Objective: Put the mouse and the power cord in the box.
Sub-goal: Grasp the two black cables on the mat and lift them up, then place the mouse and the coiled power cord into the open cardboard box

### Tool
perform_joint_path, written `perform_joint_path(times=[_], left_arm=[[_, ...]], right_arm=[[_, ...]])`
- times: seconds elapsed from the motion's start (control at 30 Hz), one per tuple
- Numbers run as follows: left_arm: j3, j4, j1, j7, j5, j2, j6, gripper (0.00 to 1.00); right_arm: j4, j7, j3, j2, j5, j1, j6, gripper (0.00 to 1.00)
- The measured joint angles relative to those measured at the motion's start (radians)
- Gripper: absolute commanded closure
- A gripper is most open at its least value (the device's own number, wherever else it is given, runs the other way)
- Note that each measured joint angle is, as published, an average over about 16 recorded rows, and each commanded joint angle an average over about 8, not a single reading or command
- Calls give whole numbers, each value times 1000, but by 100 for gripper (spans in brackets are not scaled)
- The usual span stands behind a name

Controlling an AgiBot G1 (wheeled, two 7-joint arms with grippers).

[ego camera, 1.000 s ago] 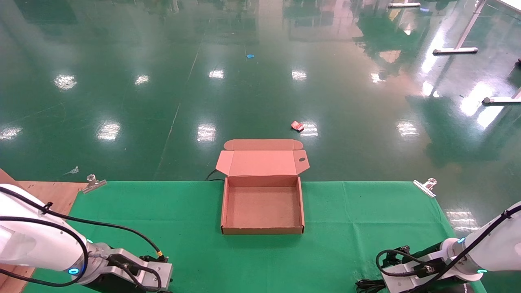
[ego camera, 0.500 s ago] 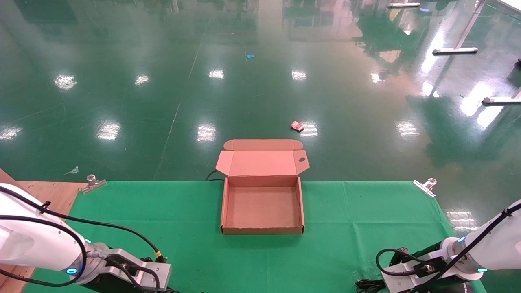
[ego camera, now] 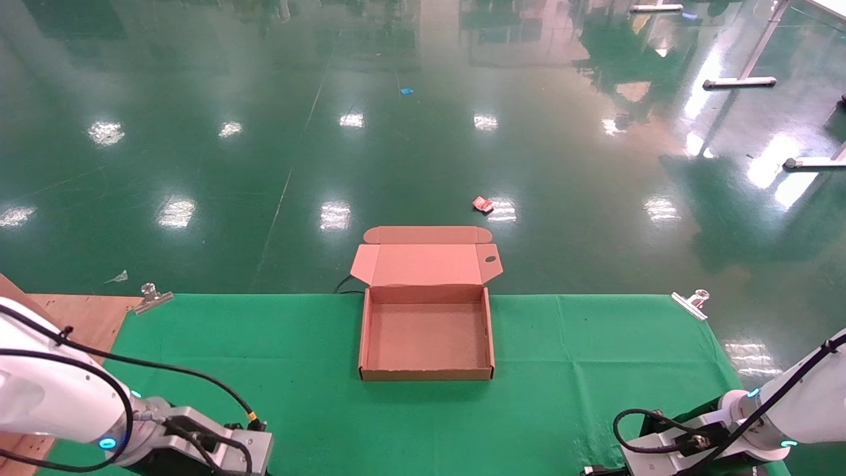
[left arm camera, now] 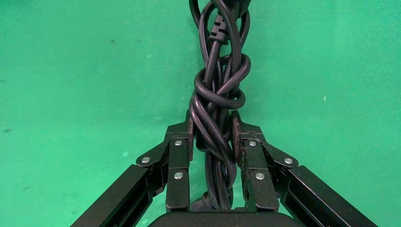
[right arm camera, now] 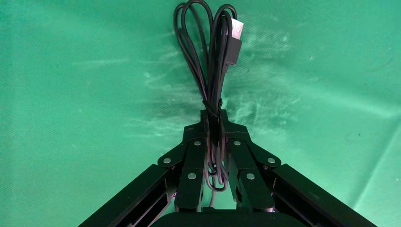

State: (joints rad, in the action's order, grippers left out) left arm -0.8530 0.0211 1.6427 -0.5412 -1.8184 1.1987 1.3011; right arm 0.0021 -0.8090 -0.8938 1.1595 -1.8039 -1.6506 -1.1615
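Overhead, the box (ego camera: 426, 334) sits open at the far middle of the green cloth (ego camera: 297, 370), both arms low at the near corners. Only the wrist views reveal the grips: the left gripper (left arm camera: 212, 137) is clamped on the knotted power cord (left arm camera: 218, 90); the right gripper (right arm camera: 213, 124) pinches the mouse's thin wire (right arm camera: 210, 61), with its USB plug (right arm camera: 235, 35) showing. The mouse body is unseen.
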Motion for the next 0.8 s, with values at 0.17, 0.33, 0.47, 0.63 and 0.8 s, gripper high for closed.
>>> perform_joint_path(times=[0.17, 0.33, 0.47, 0.63, 0.8], left_arm=[[0, 10, 38, 1, 0, -4, 32, 100], [2, 31, 93, 9, 3, -5, 71, 100], [5, 57, 148, 25, 7, 2, 103, 100], [11, 105, 221, 58, 14, 20, 136, 100], [18, 165, 290, 98, 22, 49, 155, 100]], right_arm=[[7, -7, 10, -12, 15, -43, -62, 100], [16, -15, 24, -28, 35, -111, -167, 100], [23, -16, 34, -34, 50, -174, -257, 100], [29, -4, 46, -26, 68, -253, -350, 100], [33, 26, 56, 3, 84, -325, -387, 100]])
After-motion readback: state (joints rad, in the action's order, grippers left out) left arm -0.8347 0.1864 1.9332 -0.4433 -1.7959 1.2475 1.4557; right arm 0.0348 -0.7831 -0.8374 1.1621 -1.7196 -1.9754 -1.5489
